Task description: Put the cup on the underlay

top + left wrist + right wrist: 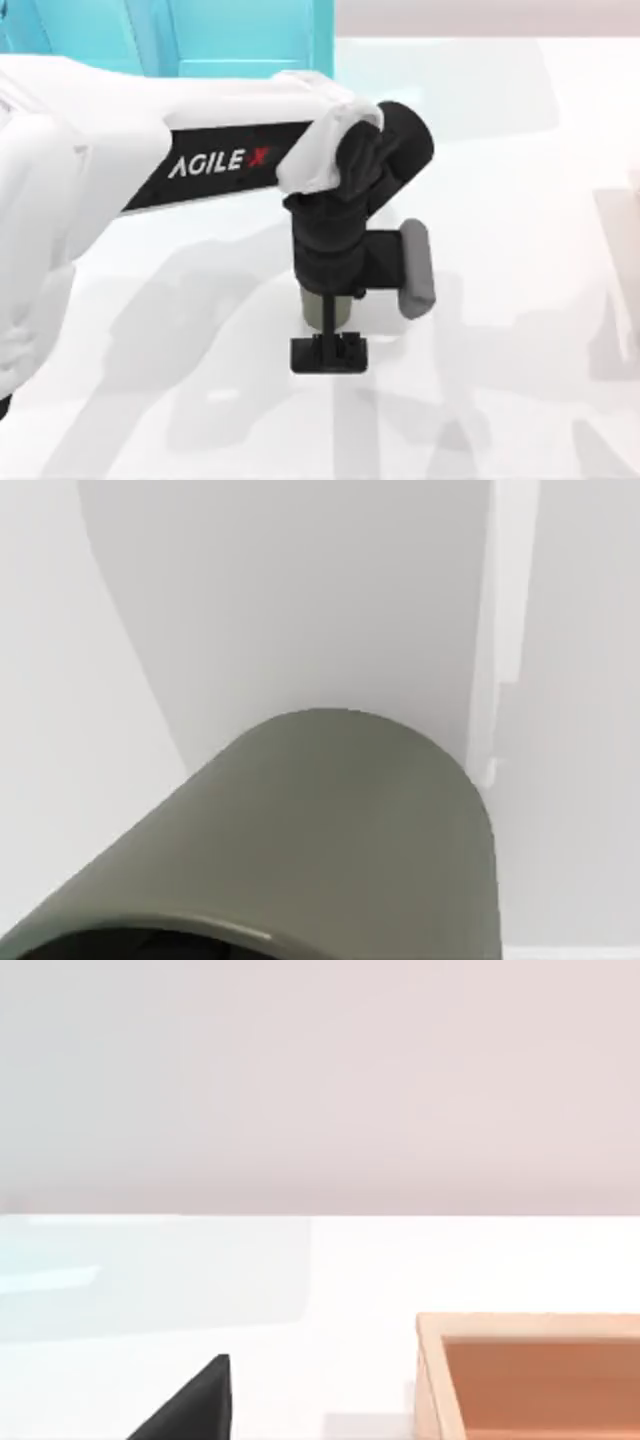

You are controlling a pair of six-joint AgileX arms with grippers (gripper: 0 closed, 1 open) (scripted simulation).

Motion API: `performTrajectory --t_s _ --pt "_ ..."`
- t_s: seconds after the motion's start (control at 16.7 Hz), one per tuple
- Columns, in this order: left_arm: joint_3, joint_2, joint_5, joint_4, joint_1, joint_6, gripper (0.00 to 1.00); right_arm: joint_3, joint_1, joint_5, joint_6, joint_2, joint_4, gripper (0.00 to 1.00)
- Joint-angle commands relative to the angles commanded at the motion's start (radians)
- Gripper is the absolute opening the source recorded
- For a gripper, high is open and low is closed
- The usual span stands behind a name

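Item: left arm, white with AgileX lettering, reaching from the top view's left edge toward the middle of the counter (pixel 520 150). Its wrist is black and points downward.

Item: left end effector (pixel 328 335), black, set over the cup near the counter's centre. A black cross-piece shows just below the cup in the top view. Whether its fingers are clenched on the cup or released cannot be told, since the wrist covers them from above.

Item: cup (pixel 326 308), dark olive-grey, plain, round-walled. Only a sliver of its side shows beneath the black wrist in the top view. In the left wrist view the cup (pixel 330 850) sits very close to the camera, its matte wall curving upward and a dark rim line at the picture's lower edge. Contact with the counter cannot be judged.

Item: grey block (pixel 415 268), attached to the wrist on a black bracket, to the right of the cup.

Item: wooden tray (pixel 530 1375), light rim and orange-brown inside, standing on the white counter in the right wrist view. The black wedge (pixel 190 1405) in that view is the tip of the right gripper's finger.
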Motion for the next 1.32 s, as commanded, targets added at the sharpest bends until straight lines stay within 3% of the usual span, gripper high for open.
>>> performTrajectory --t_s 0.12,0.9,1.32 --pt "0.0 0.0 0.0 0.0 0.0 0.0 1.0 0.0 0.0 0.0 0.0 0.0 0.0 1.0" --pt "0.0 0.0 0.0 0.0 0.0 0.0 0.02 0.0 0.0 0.0 0.0 0.0 0.0 1.0" --pt "0.0 0.0 0.0 0.0 0.0 0.0 0.0 0.0 0.0 0.0 0.0 0.0 0.0 1.0"
